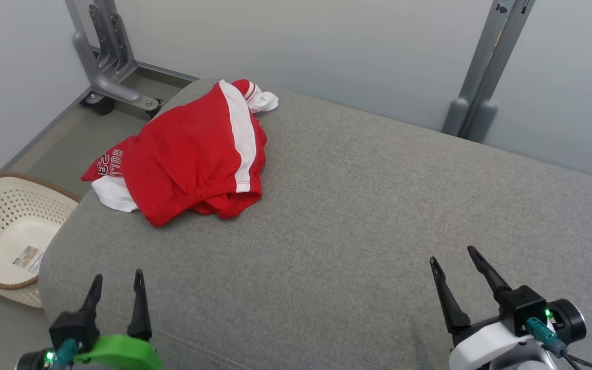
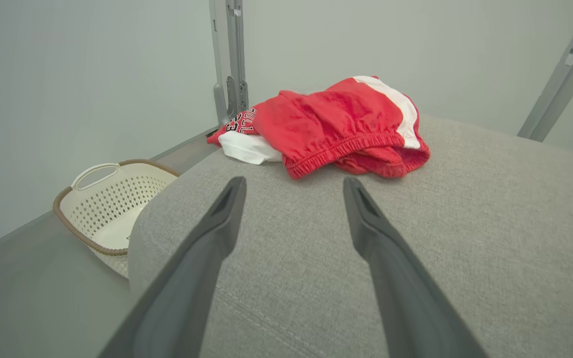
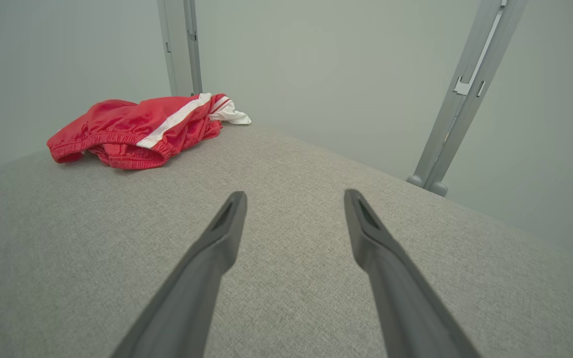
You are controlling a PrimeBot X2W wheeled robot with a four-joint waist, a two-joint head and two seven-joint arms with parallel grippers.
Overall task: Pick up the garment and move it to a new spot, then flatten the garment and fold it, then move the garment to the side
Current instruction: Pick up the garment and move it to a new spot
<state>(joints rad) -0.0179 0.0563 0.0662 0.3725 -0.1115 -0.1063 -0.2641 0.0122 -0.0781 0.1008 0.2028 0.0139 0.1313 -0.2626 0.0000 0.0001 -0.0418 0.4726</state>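
Observation:
The garment (image 1: 193, 154) is a pair of red shorts with a white side stripe and black lettering, crumpled at the far left corner of the grey cushioned surface (image 1: 357, 216). It also appears ahead of my left fingers as the garment (image 2: 336, 124), and far to the upper left as the garment (image 3: 137, 129) in the right wrist view. My left gripper (image 1: 117, 280) hovers open over the near left edge, well short of the shorts. My right gripper (image 1: 452, 257) stands open over the near right part, with nothing between its fingers. Both hold nothing: left gripper (image 2: 294, 186), right gripper (image 3: 294, 199).
A cream perforated laundry basket (image 1: 3, 231) with a brown rim sits on the floor left of the surface. Grey metal frame legs (image 1: 108, 67) with casters stand behind the far left corner, and another grey post (image 1: 486, 77) leans on the wall at the back right.

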